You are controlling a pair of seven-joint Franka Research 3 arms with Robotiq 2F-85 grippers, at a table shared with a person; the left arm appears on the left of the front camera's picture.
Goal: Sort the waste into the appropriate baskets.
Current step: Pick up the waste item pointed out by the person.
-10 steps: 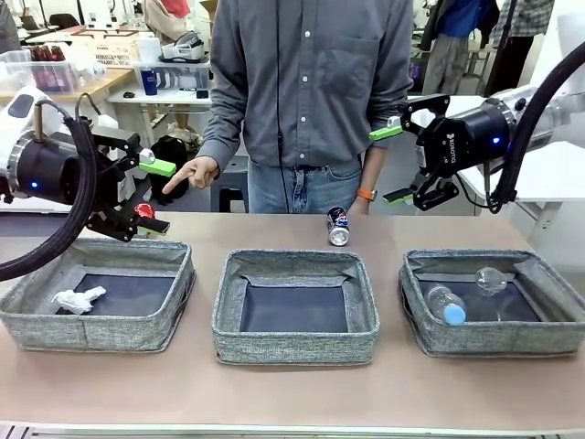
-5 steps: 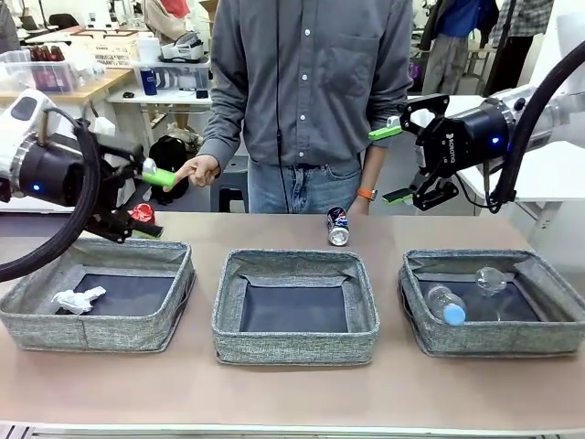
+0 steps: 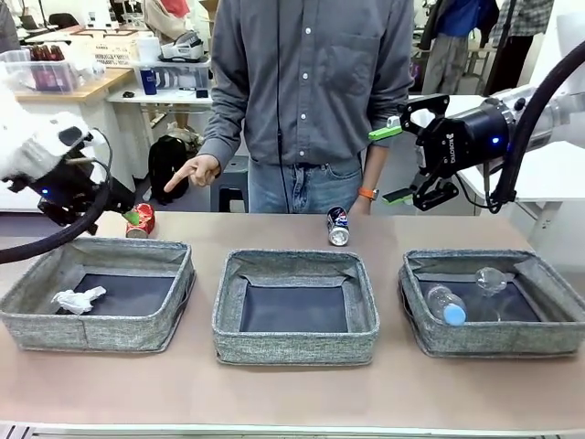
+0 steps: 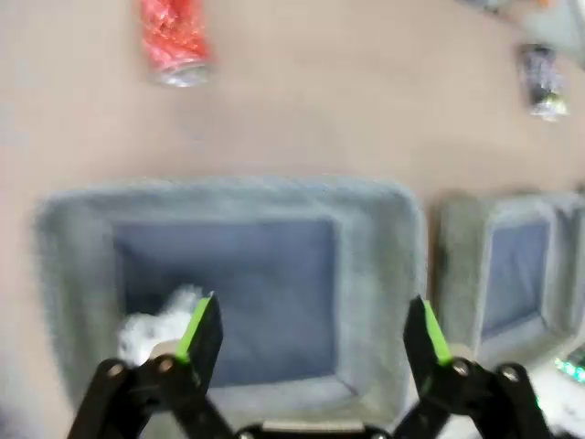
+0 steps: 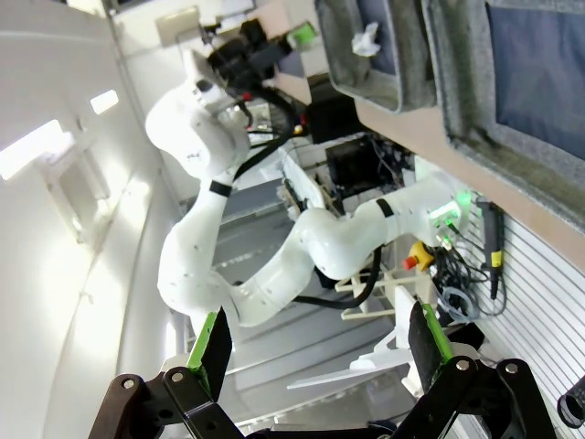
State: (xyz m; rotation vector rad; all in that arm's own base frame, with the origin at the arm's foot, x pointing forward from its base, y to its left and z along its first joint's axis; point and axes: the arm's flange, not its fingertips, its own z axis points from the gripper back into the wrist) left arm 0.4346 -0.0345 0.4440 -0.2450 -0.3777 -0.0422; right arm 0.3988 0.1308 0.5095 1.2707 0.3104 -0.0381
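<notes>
Tan tabletop carries three grey baskets in a row, and two cans on it are not yet sorted. Your red soda can sits on the bare table just beyond the far rim of the left basket and seems to lie on its side; the dark blue soda can lies beyond the middle basket, which holds nothing. A paper wad rests in the left basket, and a bottle and plastic cup are in the right basket. Your left gripper hangs above the left basket with its jaws apart and nothing between them; the right gripper is raised well above the table, also spread and empty. Watch three things if you go for the red can. A can on its side may roll away from a one-sided push. A low approach could snag the basket's soft rim. The person's hand points near that corner, so a fast reach risks contact. The wrist view is blurred, so judge alignment with care.
</notes>
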